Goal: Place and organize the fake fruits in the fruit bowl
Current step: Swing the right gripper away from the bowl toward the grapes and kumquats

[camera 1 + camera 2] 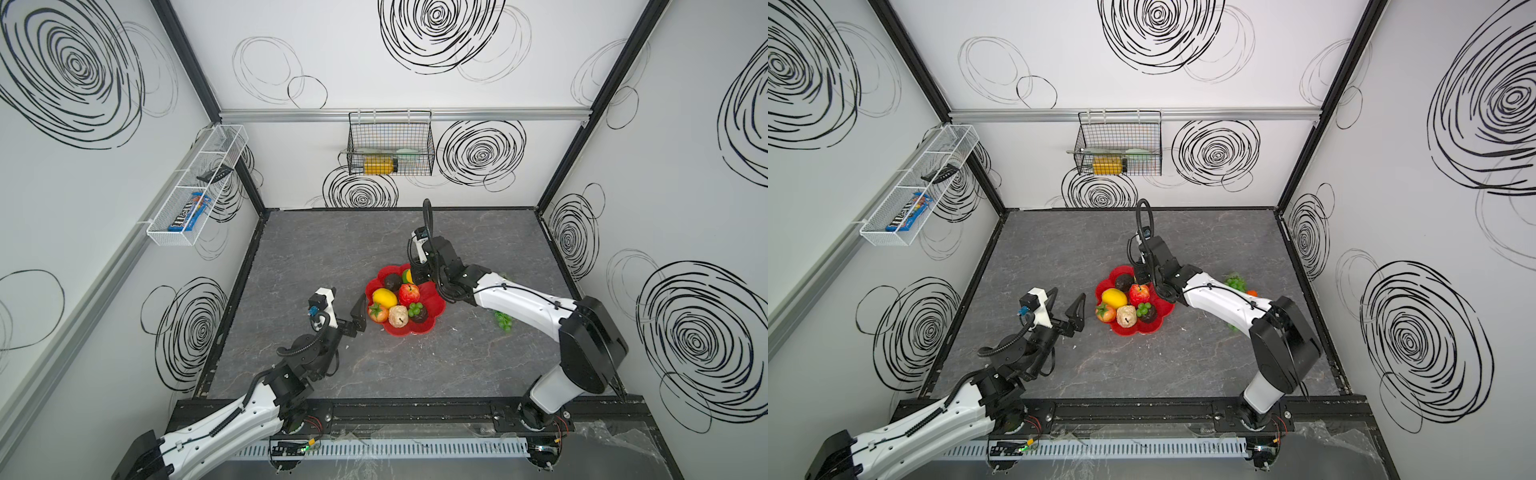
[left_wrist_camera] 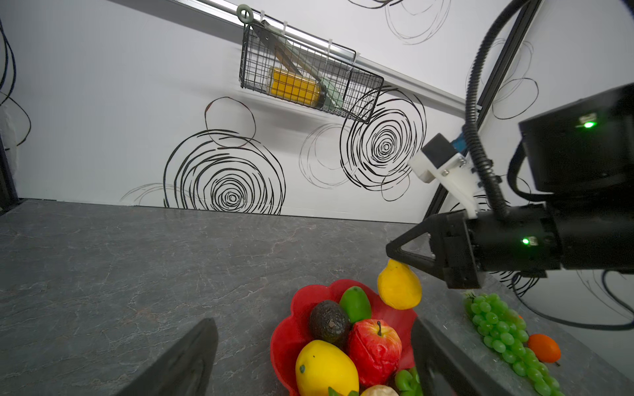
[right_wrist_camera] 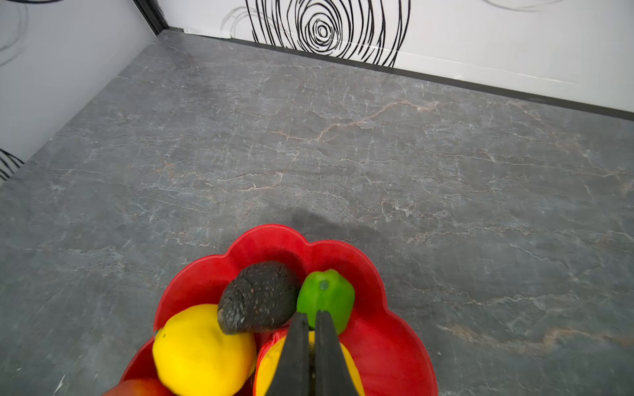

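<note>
Top views, bowl: we find the red flower-rimmed bowl (image 1: 434,305) on the grey table (image 1: 332,249), just right of centre in the top left view and just left of centre in the top right view.
Fruit in the bowl: on its upper side we count a lemon (image 1: 384,298), an apple (image 1: 409,294), an avocado (image 3: 259,296) and a lime (image 3: 326,295). Along its lower side sit a tomato (image 1: 377,312), a pear (image 1: 398,316) and a mangosteen (image 1: 419,318), all packed close together.
Right claw (image 3: 311,315): closed. From the left wrist view we see its tips pinching the pointed end of a hanging lemon (image 2: 399,289), which hangs over the bowl's rim beside the lime. We cannot tell whether it touches the fruit below.
Left claw (image 1: 1068,296): spread wide and holding nothing. It sits just left of the bowl, with one finger near the rim by the tomato.
Loose fruit: we see grapes (image 2: 497,325) and a small orange (image 2: 543,348) on the table right of the bowl, partly under the right arm.
Back wall: a black wire basket (image 1: 415,143) hangs at upper centre, with a yellow bottle (image 1: 379,165) lying inside.
Left wall: a white mesh tray (image 1: 226,141) hangs at the left of the frame and holds a candy bag (image 1: 189,212).
</note>
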